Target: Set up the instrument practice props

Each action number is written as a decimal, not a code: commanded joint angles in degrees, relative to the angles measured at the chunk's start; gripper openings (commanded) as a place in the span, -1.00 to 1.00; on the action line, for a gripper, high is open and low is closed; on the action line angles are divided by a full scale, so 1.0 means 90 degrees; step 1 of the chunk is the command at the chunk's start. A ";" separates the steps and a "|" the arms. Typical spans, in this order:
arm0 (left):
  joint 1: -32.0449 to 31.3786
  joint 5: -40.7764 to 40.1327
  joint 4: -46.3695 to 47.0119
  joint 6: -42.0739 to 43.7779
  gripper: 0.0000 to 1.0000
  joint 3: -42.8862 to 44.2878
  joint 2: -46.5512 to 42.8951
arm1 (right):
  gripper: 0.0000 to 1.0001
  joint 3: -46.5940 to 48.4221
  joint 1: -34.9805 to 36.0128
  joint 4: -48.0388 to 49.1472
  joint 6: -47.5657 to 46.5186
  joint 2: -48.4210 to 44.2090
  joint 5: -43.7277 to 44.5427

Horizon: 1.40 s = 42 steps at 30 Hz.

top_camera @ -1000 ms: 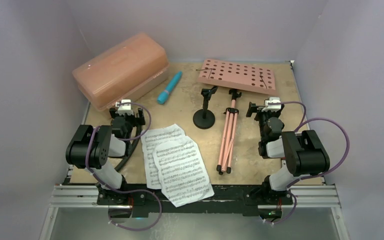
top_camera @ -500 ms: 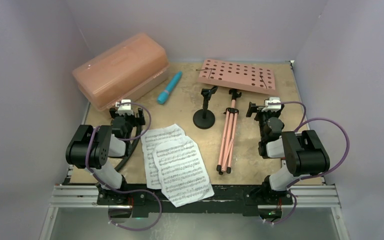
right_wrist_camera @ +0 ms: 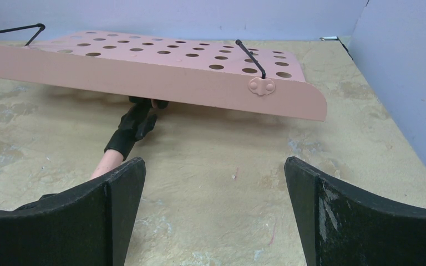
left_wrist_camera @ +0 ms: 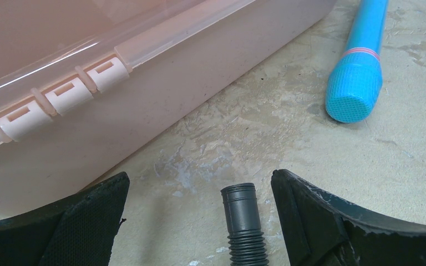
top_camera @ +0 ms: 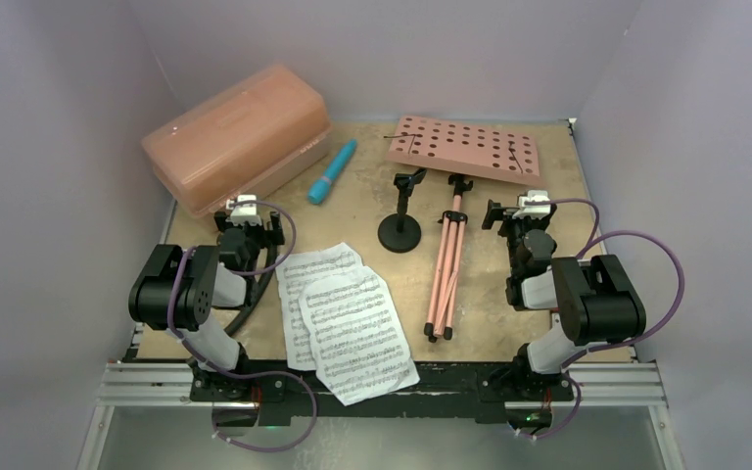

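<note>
The pink perforated music stand [top_camera: 465, 148] lies flat at the back right, its folded tripod legs [top_camera: 446, 264] pointing toward me; its tray [right_wrist_camera: 144, 66] spans the upper part of the right wrist view. Two white sheet-music pages [top_camera: 348, 318] lie near the front centre. The cyan toy microphone [top_camera: 332, 171] lies beside the pink case and shows in the left wrist view [left_wrist_camera: 358, 72]. The black round-based mic stand [top_camera: 400, 227] stands upright mid-table. My left gripper [left_wrist_camera: 199, 221] is open and empty near the case. My right gripper [right_wrist_camera: 215, 216] is open and empty before the stand's tray.
A large translucent pink plastic case [top_camera: 238, 134] sits at the back left, its latches [left_wrist_camera: 61, 100] close to the left gripper. A black ribbed hose end [left_wrist_camera: 241, 216] lies between the left fingers. Walls enclose the table on three sides.
</note>
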 commanded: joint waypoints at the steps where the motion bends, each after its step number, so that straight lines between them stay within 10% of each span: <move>1: -0.0013 0.0053 0.0133 0.0071 0.99 0.0042 -0.0061 | 0.96 -0.0014 0.0037 0.0182 -0.0101 -0.0075 -0.0025; 12: -0.0019 0.0317 -0.0241 0.0148 0.99 0.0005 -0.0601 | 0.96 -0.0014 0.0035 0.0175 -0.0100 -0.0082 -0.0026; 27: -0.0009 0.2809 -0.6621 -0.1303 0.99 0.2129 -0.4123 | 0.96 -0.0002 0.0044 0.0223 -0.0035 -0.0226 0.0584; 35: -0.0003 0.1865 -0.8085 -0.1396 0.99 0.2998 -0.4546 | 0.96 0.2703 0.0037 -0.5488 0.2099 -0.1410 0.2455; 42: -0.0006 0.0396 -0.9440 -0.2287 0.99 0.3589 -0.4156 | 0.96 0.4132 0.0037 -0.7852 0.3843 -0.1535 0.1518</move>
